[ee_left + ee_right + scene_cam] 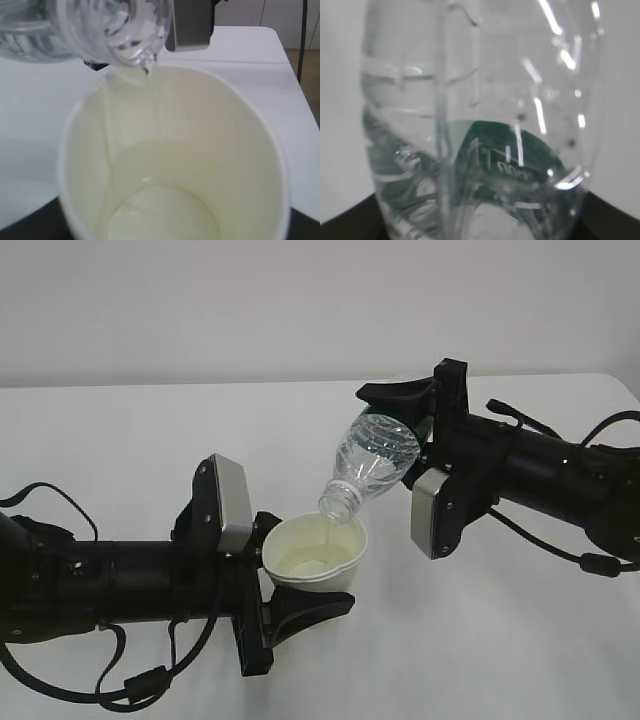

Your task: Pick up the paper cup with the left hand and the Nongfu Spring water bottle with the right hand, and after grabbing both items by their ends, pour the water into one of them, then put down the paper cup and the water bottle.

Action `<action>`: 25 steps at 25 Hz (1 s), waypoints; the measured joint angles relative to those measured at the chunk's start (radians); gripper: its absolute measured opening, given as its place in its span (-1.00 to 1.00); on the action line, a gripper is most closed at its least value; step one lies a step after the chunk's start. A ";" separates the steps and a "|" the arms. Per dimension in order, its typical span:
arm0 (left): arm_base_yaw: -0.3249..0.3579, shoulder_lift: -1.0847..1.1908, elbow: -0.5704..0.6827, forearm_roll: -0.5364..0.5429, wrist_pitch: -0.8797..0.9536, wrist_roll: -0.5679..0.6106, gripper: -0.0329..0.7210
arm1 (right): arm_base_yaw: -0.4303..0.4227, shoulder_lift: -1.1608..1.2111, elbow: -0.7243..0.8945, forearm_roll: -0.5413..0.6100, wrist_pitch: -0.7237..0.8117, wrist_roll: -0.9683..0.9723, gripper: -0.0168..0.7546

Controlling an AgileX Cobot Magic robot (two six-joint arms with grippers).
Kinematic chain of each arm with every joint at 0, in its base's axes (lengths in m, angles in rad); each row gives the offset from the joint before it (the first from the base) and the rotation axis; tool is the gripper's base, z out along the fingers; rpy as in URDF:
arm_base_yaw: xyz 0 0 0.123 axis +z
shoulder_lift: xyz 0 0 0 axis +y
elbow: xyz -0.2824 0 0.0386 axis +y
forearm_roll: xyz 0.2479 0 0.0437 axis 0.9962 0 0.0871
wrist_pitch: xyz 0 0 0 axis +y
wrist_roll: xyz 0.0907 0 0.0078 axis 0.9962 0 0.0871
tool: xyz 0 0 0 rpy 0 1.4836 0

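We had our left hand (pixel 285 615) closed around the cup (pixel 312 558) at lower centre, jaws held wide by its wall, mouth up to catch. Our right hand (pixel 420 430) at upper right clamped the bottle (pixel 372 465) near its base, neck tipped down over the cup's rim so water (pixel 145 67) would fall inside. Below lay a bare white table (pixel 120 440), with a pale wall (pixel 300 300) behind.
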 joint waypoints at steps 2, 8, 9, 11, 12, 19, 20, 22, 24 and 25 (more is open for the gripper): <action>0.000 0.000 0.000 0.000 0.000 0.000 0.28 | 0.000 0.000 0.000 0.000 0.000 -0.002 0.26; 0.000 0.000 0.000 0.000 0.000 0.000 0.28 | 0.000 0.000 0.000 0.000 0.000 -0.004 0.26; 0.000 0.000 0.000 0.000 0.000 0.000 0.28 | 0.000 0.000 0.000 0.000 0.000 -0.005 0.26; 0.000 0.000 0.000 0.000 0.000 0.000 0.28 | 0.000 0.000 0.000 0.000 0.000 -0.005 0.26; 0.000 0.000 0.000 0.000 0.000 0.000 0.28 | 0.000 0.000 0.000 0.000 0.000 -0.005 0.26; 0.000 0.000 0.000 0.000 0.000 0.000 0.28 | 0.000 0.000 0.000 0.000 0.000 -0.015 0.26; 0.000 0.000 0.000 0.000 0.000 0.000 0.27 | 0.000 0.000 0.000 0.000 0.000 -0.019 0.26; 0.000 0.000 0.000 0.000 0.000 0.000 0.28 | 0.000 0.000 0.000 0.000 0.000 -0.023 0.26; 0.000 0.000 0.000 0.000 0.000 0.000 0.27 | 0.000 0.000 0.000 0.000 0.000 -0.023 0.26; 0.000 0.000 0.000 0.000 0.000 0.000 0.27 | 0.000 0.000 0.000 0.000 0.000 -0.023 0.26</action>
